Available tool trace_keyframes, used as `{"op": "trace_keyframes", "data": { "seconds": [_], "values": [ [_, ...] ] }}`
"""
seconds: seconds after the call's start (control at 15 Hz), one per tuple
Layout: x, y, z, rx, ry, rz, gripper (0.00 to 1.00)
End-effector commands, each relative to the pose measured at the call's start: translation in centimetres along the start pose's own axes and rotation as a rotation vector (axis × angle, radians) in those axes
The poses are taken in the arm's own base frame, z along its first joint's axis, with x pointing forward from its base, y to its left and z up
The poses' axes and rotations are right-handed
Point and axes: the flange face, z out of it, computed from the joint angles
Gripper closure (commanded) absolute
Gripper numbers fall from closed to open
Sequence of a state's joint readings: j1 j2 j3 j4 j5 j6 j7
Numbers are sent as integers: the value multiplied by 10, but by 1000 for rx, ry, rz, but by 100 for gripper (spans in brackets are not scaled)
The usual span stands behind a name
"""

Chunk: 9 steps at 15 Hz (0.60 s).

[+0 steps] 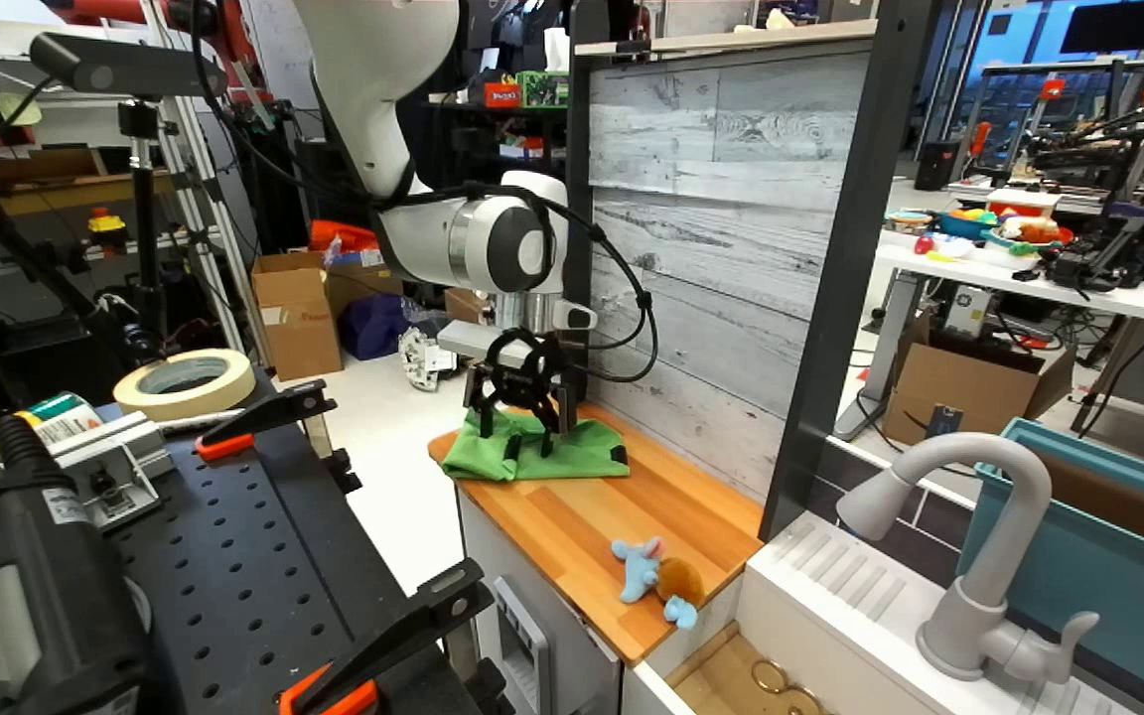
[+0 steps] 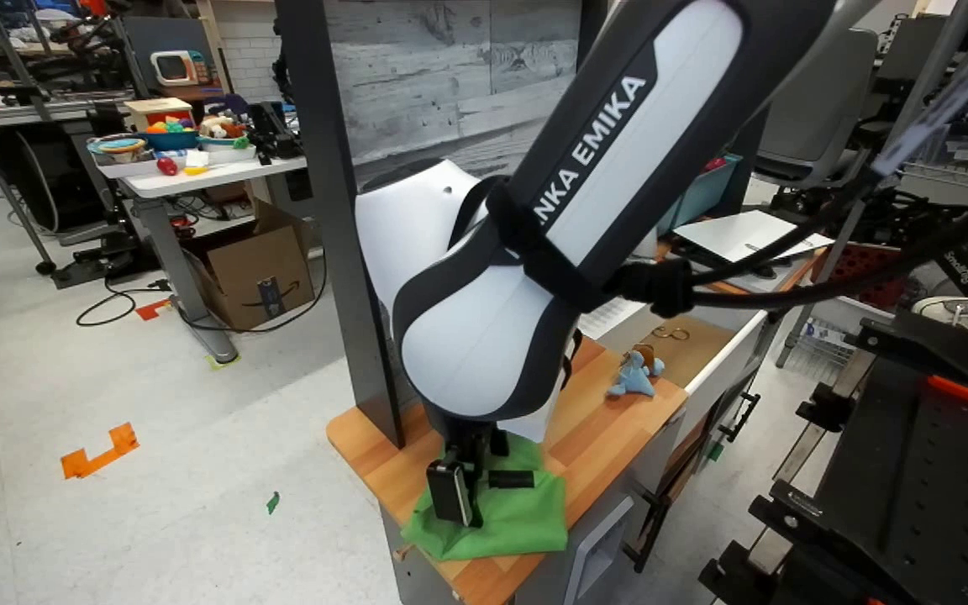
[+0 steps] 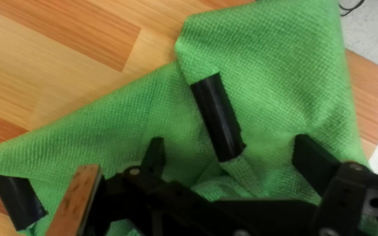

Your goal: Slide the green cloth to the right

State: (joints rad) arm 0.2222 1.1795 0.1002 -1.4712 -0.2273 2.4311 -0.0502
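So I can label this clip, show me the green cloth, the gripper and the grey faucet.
Green cloth (image 3: 179, 121): wrist view, near the middle of its visible fabric.
Gripper (image 3: 230, 144): wrist view, midway between its fingertips.
Grey faucet (image 1: 1009, 546): in an exterior view, on its stem.

Brightly lit, wrist view — slightly blurred

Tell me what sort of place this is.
Probably a robotics lab with a mock kitchen: a robot arm hangs over a wooden counter, a faucet stands past its end, and a perforated black bench sits alongside.
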Motion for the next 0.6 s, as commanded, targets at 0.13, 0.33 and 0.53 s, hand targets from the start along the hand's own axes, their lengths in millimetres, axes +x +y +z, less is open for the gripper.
{"op": "trace_keyframes", "data": {
  "seconds": [0.13,0.33,0.53],
  "values": [
    [3,57,20,21,-50,79,0],
    [-5,95,33,19,-74,153,0],
    [-15,131,45,22,-87,223,0]
  ]
}}
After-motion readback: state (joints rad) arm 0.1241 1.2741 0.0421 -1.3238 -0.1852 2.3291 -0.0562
